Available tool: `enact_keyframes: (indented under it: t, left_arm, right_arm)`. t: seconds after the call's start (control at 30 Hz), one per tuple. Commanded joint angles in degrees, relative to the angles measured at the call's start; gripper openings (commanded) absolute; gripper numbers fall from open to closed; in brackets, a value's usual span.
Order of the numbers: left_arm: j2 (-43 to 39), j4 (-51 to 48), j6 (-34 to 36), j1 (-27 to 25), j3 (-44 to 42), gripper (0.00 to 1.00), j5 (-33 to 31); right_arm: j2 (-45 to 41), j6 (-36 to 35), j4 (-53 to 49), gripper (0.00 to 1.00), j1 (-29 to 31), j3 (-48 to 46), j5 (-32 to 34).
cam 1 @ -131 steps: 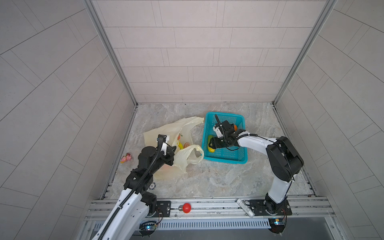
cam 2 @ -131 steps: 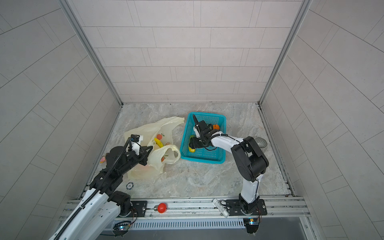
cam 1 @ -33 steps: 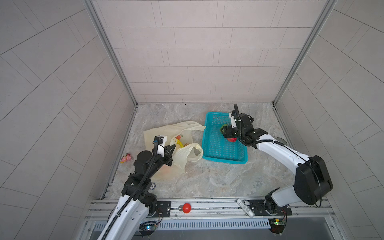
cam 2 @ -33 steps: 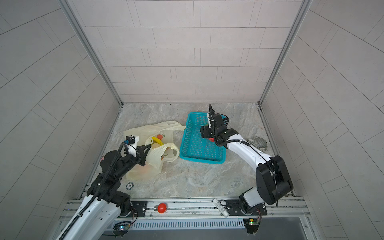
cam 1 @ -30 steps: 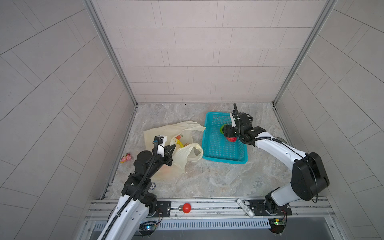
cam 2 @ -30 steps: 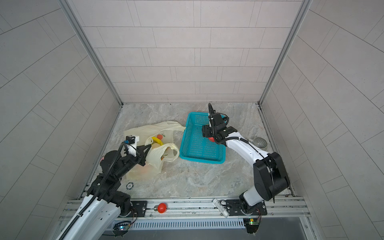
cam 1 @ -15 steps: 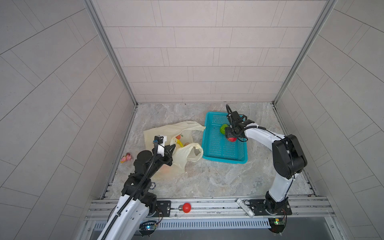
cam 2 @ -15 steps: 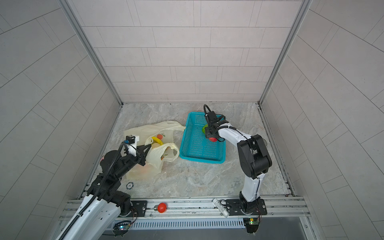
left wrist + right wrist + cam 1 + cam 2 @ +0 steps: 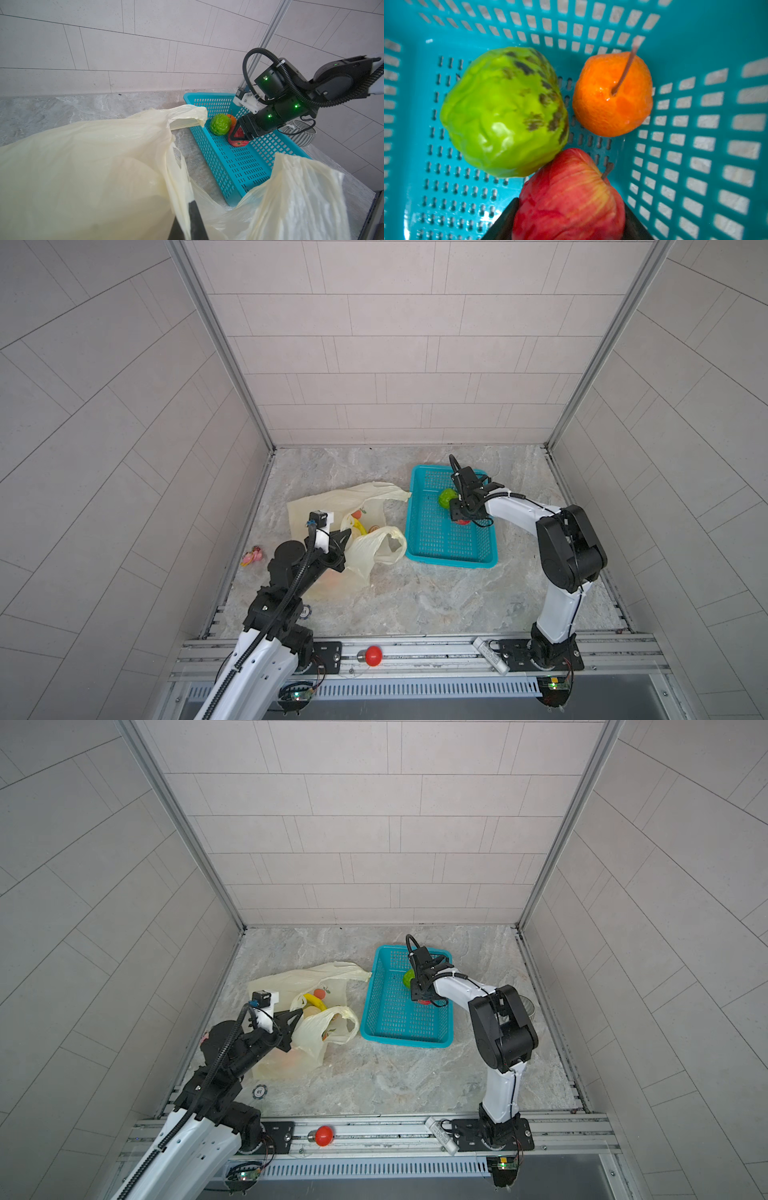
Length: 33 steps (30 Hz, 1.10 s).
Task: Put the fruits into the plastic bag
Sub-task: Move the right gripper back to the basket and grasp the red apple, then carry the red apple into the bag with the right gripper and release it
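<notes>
Right gripper (image 9: 571, 216) inside teal basket (image 9: 451, 562), jaws narrow, pressed on both sides of red apple (image 9: 566, 193). Green bumpy fruit (image 9: 504, 112) touches apple; orange (image 9: 612, 95) just beside. Left gripper (image 9: 188, 216) pinched tight on plastic bag (image 9: 332, 506) edge. Bag lies on desk (image 9: 415, 597) beside basket, banana (image 9: 313, 1000) inside.

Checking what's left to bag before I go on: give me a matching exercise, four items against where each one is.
Items:
1. red apple
2. green fruit
3. banana
4. pink toy

Places:
A. inside the plastic bag
B. at the left edge of the table, outside the bag
C. loose in the teal basket, not gripped
D. between the right gripper's fingers, in the basket

Pairs: 1-D, 2-C, 3-A, 4-B
</notes>
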Motion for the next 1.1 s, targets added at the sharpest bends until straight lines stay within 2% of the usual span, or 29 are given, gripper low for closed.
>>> enact_keyframes:
  t: [0.0, 0.2, 0.33, 0.47, 0.57, 0.7, 1.07]
  left_arm:
    - [0.01, 0.38, 0.25, 0.10, -0.24, 0.00, 0.05]
    - [-0.08, 0.36, 0.24, 0.10, -0.28, 0.00, 0.00]
    - [0.00, 0.33, 0.31, 0.10, -0.24, 0.00, -0.13]
    - [-0.26, 0.27, 0.25, 0.05, -0.24, 0.00, 0.02]
    - [-0.23, 0.17, 0.24, 0.10, -0.24, 0.00, -0.08]
    - [-0.11, 0.14, 0.25, 0.09, -0.24, 0.00, -0.02]
    - [0.00, -0.01, 0.25, 0.10, -0.16, 0.00, 0.40]
  right_arm:
    - [-1.16, 0.60, -0.25, 0.51, -0.01, -1.91, -2.38]
    - [-10.60, 3.35, 0.23, 0.48, 0.87, -4.86, -6.29]
    - [-16.79, 1.33, 6.17, 0.49, 3.40, -6.93, -18.20]
    - [-18.72, 1.46, 12.50, 0.48, 7.14, -7.16, -28.62]
    - [-17.12, 3.03, 17.55, 0.48, 10.87, -6.36, -33.51]
    - [-11.67, 5.03, 21.44, 0.49, 15.77, -2.85, -35.67]
    - [3.22, 1.20, 18.36, 0.50, 26.73, 10.86, -42.73]
